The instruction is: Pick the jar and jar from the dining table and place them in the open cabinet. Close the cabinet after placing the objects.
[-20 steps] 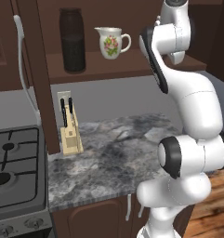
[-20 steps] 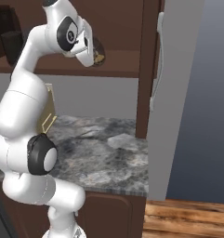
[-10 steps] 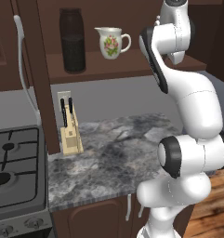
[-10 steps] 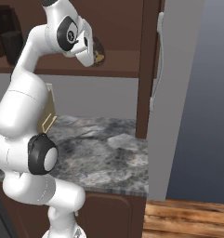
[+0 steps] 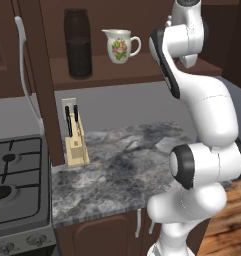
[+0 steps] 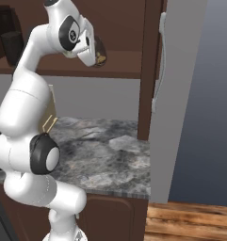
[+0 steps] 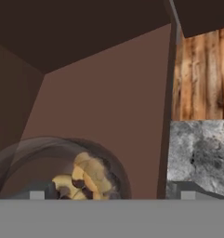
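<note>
The short jar [image 7: 85, 179], dark glass with yellowish bits inside, stands on the wooden shelf [image 5: 142, 75] of the open cabinet. In the right base view the short jar [image 6: 101, 52] shows just past my hand. My gripper [image 7: 112, 195] is open, its jaws spread wide with this jar low between them. One fingertip [image 7: 187, 195] stands well off the glass. The tall dark jar [image 5: 78, 44] stands upright at the shelf's left end, also seen as the tall jar [image 6: 9, 35] from the other side. The dining table is out of view.
A white floral jug [image 5: 121, 45] sits on the shelf between the tall jar and my arm. The cabinet's doors hang open: the left door [image 5: 27, 85] and the right door [image 6: 181, 70]. Below lie a grey marbled counter [image 5: 122, 165], a knife block [image 5: 74, 142] and a stove [image 5: 14, 180].
The gripper has opened and let go of the short jar, which stays on the shelf. The arm has barely moved.
</note>
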